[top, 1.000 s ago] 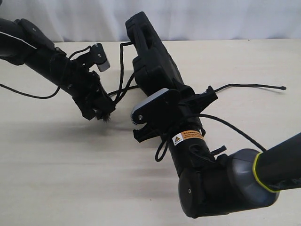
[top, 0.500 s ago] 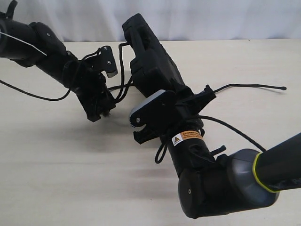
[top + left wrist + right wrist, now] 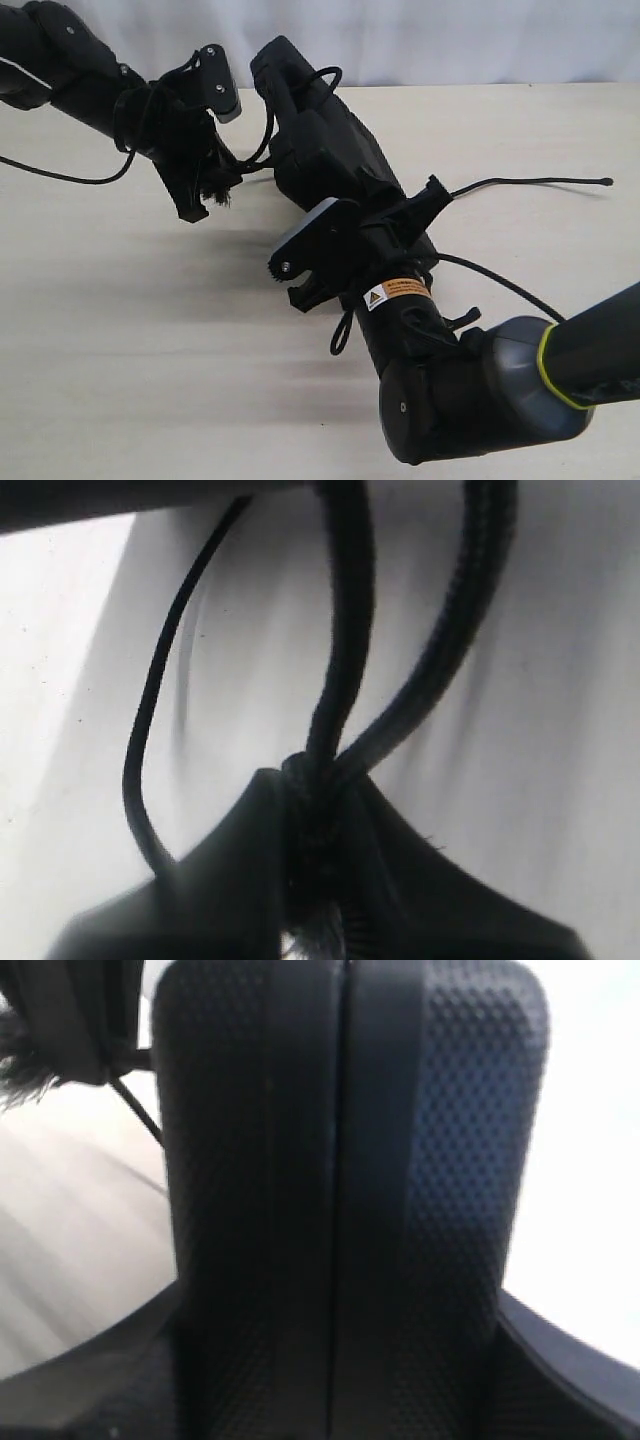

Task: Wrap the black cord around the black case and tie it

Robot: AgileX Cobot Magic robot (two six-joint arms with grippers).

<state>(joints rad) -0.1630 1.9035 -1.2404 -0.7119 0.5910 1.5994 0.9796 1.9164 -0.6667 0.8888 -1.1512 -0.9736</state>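
- Your left claw [image 3: 203,203] is at the left of the exterior view, raised above the pale wood-grain worktop [image 3: 120,330]. It is clamped on the long, thin black braided cord [image 3: 520,181] just behind its frayed grey-black tuft [image 3: 217,194].
- In your left wrist view, the left claw [image 3: 318,880] pinches the cord [image 3: 345,630] tight, and 2 braided strands leave the grip side by side.
- From that grip the cord runs across to the big black textured case [image 3: 320,140], and a loop of it arches over the case's far end.
- The case sits in the middle, tilted, with its far end towards the white backdrop [image 3: 450,40]. You cannot tell whether its lower end touches the worktop.
- Your right claw [image 3: 385,205] grips the case's near end. In the right wrist view, the claw [image 3: 335,1380] has 1 finger on each side of the pebbled shell [image 3: 340,1160].
- At the right, the cord's free end lies on the worktop and finishes in a small knob [image 3: 607,182], well away from the case.
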